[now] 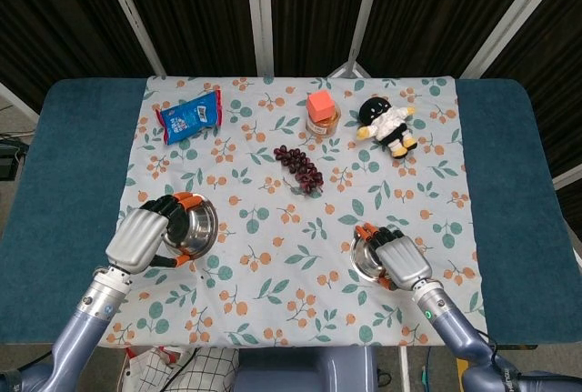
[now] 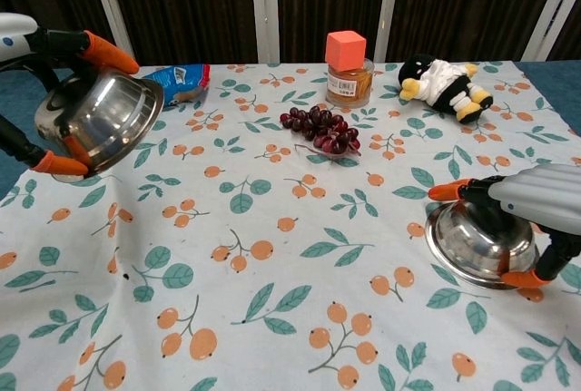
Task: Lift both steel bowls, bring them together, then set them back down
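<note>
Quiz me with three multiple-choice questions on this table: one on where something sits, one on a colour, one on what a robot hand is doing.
1. Where does the bunch of grapes lie?
A. In front of the jar with the orange cube on top
B. Inside a steel bowl
C. On the snack packet

2. What colour are the robot hands' fingertips?
A. Green
B. Orange
C. White

3. How is the left steel bowl?
A. Flat on the cloth, untouched
B. Upside down on the toy
C. Held tilted in the left robot hand

Answers: 1 A, the grapes sit just nearer the camera than the jar. 2 B, orange tips show on the bowl rim. 3 C, the chest view shows it raised and tipped.
</note>
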{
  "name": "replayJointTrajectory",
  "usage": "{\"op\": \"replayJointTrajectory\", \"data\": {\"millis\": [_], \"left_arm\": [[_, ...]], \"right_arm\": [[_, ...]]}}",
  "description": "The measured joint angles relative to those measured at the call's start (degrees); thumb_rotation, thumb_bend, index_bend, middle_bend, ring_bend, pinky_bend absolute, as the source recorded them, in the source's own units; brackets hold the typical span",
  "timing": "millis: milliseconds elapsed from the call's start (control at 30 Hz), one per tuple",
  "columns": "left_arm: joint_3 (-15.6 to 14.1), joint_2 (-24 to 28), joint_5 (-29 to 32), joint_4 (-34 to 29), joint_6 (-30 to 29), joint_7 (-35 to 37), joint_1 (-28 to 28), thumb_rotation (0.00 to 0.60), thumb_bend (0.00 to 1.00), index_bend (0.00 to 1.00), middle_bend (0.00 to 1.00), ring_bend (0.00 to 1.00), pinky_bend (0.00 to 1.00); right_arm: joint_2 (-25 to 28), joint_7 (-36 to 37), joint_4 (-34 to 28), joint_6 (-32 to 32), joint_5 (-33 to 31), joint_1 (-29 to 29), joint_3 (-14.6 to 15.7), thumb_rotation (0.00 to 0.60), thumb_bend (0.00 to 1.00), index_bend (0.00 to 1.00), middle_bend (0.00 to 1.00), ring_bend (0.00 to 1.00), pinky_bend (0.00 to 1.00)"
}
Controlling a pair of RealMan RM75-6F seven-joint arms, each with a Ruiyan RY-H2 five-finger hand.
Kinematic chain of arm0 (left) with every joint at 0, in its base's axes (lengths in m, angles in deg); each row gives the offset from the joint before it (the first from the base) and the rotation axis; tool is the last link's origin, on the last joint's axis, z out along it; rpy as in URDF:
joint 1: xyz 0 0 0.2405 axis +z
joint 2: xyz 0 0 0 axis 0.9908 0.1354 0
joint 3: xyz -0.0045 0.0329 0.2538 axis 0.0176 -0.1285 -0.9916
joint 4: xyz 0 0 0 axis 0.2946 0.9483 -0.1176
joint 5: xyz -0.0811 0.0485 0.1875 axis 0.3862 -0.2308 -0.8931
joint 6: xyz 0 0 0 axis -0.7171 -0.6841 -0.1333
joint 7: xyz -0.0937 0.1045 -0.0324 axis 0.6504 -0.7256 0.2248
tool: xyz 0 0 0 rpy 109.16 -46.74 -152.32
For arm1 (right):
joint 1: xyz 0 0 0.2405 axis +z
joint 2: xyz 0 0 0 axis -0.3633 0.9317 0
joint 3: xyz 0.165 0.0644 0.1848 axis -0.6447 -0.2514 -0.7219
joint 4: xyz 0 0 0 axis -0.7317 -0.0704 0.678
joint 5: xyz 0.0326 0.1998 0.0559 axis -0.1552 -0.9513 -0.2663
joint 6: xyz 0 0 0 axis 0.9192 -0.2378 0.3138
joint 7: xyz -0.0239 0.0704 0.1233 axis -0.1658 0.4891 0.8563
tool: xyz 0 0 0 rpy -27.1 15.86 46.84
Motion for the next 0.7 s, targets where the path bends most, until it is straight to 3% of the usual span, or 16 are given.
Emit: {"op": "replayJointTrajectory", "data": {"millis": [100,200,500,700], "left_arm": [[0.0,-0.3,0.2,0.2,0.1,-0.3,-0.1,0.600,0.32,0.39,0.53,0.44,0.62],[-0.1,-0.7,0.5,0.5,0.2,-0.7,-0.2,0.600,0.32,0.40,0.53,0.44,0.62],[-0.5,-1.3,-1.0,0.5,-0.1,-0.5,-0.3,0.600,0.38,0.40,0.54,0.44,0.62],[-1.9,-1.5,-4.5,1.1,1.8,5.9,-0.9,0.600,0.39,0.39,0.54,0.44,0.63]], "right_arm": [[0.0,0.5,0.1,-0.5,0.7,0.0,0.3,0.600,0.32,0.72,0.65,0.72,0.92],[0.2,1.2,0.2,-0.4,1.0,0.0,0.8,0.600,0.34,0.81,0.72,0.79,0.97],[0.9,2.4,-0.8,-3.2,2.8,-0.4,1.0,0.600,0.41,0.96,0.85,0.91,1.00],[1.9,14.9,-4.3,-7.1,8.1,-1.9,0.4,0.600,0.42,0.97,0.88,0.94,1.00]]}}
